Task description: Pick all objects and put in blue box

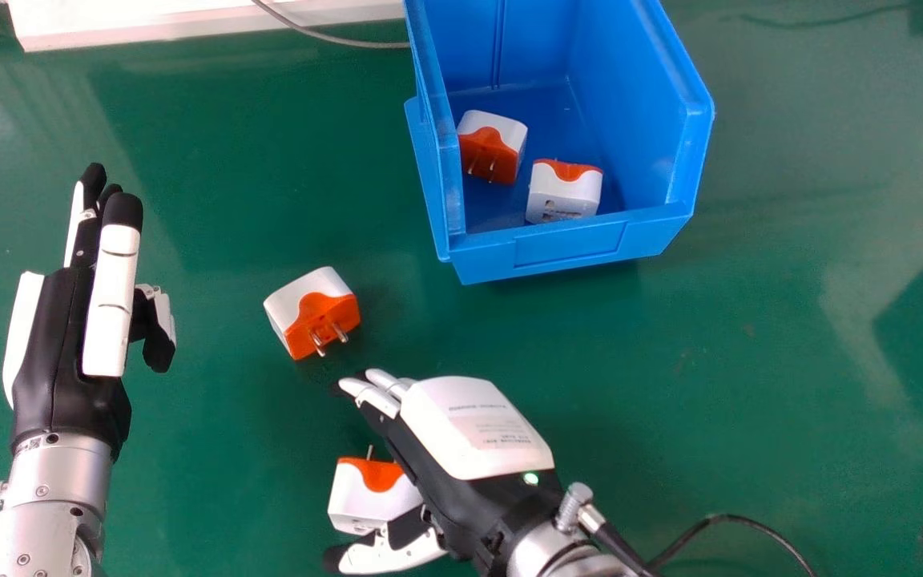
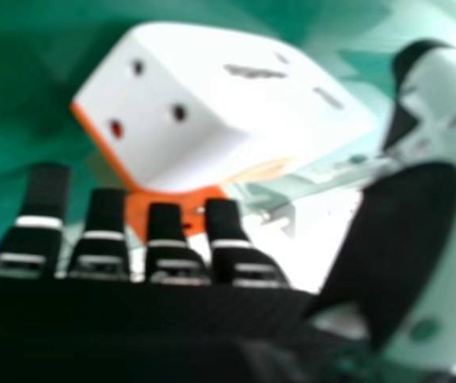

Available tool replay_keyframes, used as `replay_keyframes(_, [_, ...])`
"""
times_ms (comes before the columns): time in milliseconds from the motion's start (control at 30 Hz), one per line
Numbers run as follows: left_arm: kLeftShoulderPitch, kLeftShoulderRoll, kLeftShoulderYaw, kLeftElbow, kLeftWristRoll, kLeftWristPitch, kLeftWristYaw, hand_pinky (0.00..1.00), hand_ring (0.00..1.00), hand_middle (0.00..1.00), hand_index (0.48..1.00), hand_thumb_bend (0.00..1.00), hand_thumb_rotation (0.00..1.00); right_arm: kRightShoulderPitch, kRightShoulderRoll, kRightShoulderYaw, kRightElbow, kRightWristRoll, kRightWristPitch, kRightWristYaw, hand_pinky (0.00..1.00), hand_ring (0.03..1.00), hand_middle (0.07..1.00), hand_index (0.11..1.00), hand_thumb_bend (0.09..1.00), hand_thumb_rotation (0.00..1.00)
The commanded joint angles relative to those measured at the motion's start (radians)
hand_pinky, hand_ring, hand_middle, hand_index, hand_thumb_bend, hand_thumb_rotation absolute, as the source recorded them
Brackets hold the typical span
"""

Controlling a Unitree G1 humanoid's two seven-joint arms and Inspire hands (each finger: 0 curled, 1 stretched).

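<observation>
Near adapter (image 1: 369, 497) sat on the counter (image 1: 750, 361), in the gap between the right hand's (image 1: 473, 425) fingers and thumb; couldn't tell if they touched it. Right fingers were extended, side by side, thumb spread well apart from them, nothing pinched. Four adapters in all, white and orange: two on the counter, two in the one blue box (image 1: 574, 244). Far adapter (image 1: 301, 304) lay beyond the right fingertips, prongs toward the robot. Left box adapter (image 1: 501, 132) and right box adapter (image 1: 562, 192) were close together on the box floor, near its front wall.

Right arm came in from the bottom edge of the head view, slanted forward and to the left, back of hand up. Left hand (image 1: 53, 344) was off to the left, palm turned inward, fingers straight and pointing forward, thumb apart, holding nothing.
</observation>
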Motion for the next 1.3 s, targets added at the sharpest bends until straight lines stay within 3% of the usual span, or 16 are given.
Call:
replay_keyframes(0, [-0.011,0.015,0.004,-0.012,0.003,-0.008,-0.004,0.00,0.00,1.00,1.000,0.64,1.00,-0.007,0.005,0.000,0.036,-0.004,0.025,0.021,0.79,0.892,0.924,0.879,0.474,0.34])
replay_keyframes(267, [-0.008,0.009,0.000,-0.027,0.007,-0.003,-0.002,0.00,0.00,1.00,1.000,0.66,1.00,-0.038,0.005,0.002,0.047,-0.012,0.052,0.046,0.79,0.888,0.921,0.873,0.445,0.36])
replay_keyframes(600, [-0.004,0.005,0.002,-0.031,0.000,-0.006,-0.005,0.00,0.00,1.00,1.000,0.71,1.00,-0.001,-0.002,-0.018,-0.010,0.019,0.074,0.104,0.79,0.888,0.921,0.869,0.395,0.37])
replay_keyframes(800, [-0.014,0.005,0.004,-0.018,0.000,-0.011,-0.004,0.00,0.00,1.00,1.000,0.71,1.00,0.051,0.000,-0.023,-0.093,0.045,0.112,0.165,0.79,0.885,0.919,0.871,0.384,0.40])
replay_keyframes(1033, [-0.022,0.006,0.002,-0.025,0.002,0.002,0.001,0.00,0.00,1.00,1.000,0.72,1.00,0.091,-0.025,-0.020,-0.163,0.044,0.121,0.189,0.77,0.873,0.915,0.871,0.387,0.44])
replay_keyframes(1267, [-0.040,0.011,0.002,-0.013,0.005,0.005,0.001,0.00,0.00,1.00,1.000,0.74,1.00,0.116,-0.036,-0.004,-0.203,0.026,0.133,0.189,0.75,0.854,0.904,0.855,0.386,0.45])
